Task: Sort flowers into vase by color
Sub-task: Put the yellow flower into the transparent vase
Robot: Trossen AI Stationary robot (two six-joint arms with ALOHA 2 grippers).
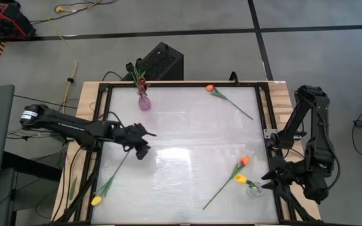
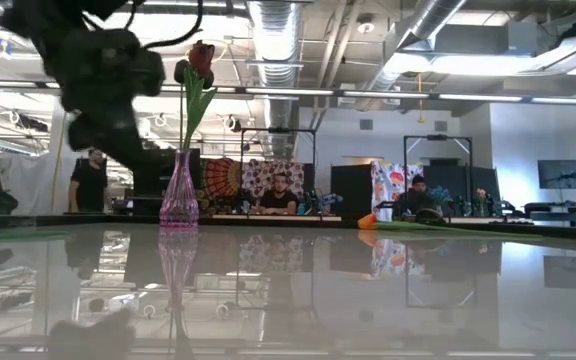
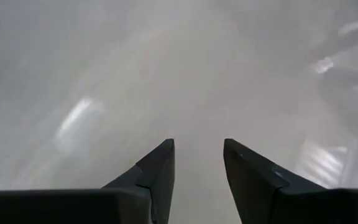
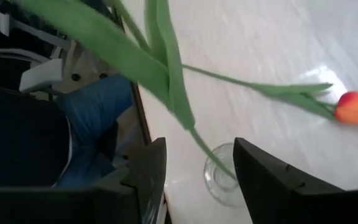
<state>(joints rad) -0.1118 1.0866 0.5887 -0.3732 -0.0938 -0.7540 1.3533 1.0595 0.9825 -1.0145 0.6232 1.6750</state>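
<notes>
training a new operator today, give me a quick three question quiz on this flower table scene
1. True or false: the purple glass vase holds a dark red artificial tulip.
2. What colour is the tulip head lying at the table's near left corner?
3. Is the left claw open or shut, and does it hold anything?

Key:
1. True.
2. Yellow.
3. Open, with nothing between its fingers; it hangs over bare tabletop.
</notes>
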